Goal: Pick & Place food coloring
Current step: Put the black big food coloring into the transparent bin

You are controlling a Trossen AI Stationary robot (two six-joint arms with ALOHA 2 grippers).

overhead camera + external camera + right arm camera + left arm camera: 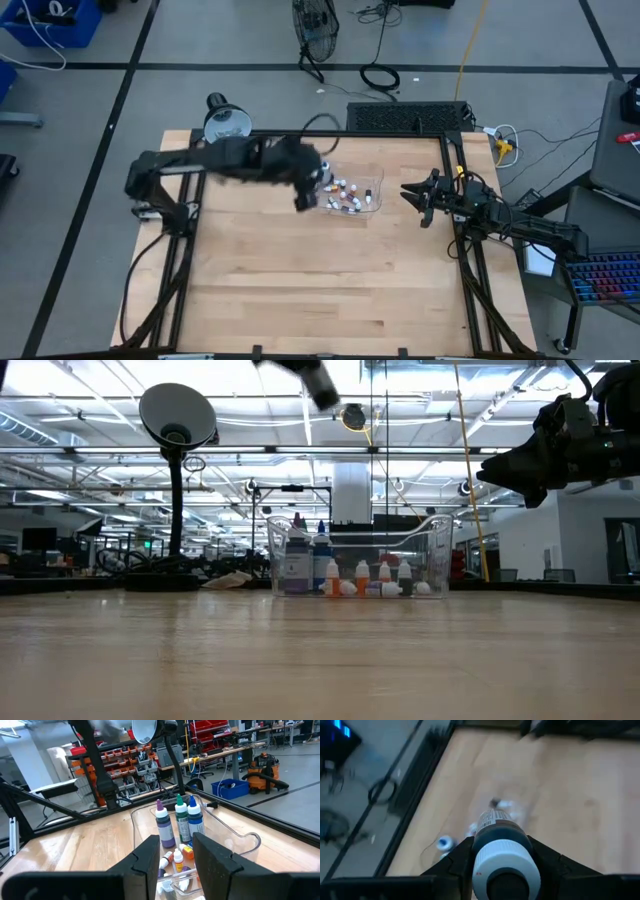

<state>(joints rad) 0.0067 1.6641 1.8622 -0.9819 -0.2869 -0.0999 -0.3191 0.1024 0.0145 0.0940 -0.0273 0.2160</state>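
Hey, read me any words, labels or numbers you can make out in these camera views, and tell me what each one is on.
None can be read.
Bottle in the left gripper: printed label, too blurred to read.
Tall bottles in the clear tray: labels with print too small to read.
Small bottles in the tray: no print can be made out.
Right gripper: no marking seen.

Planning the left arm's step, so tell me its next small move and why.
Probably carry the bottle away from the clear tray and lower it toward bare wood. The left claw is shut on a white-capped food coloring bottle, raised above the table beside the tray. The right claw waits on the tray's other side.
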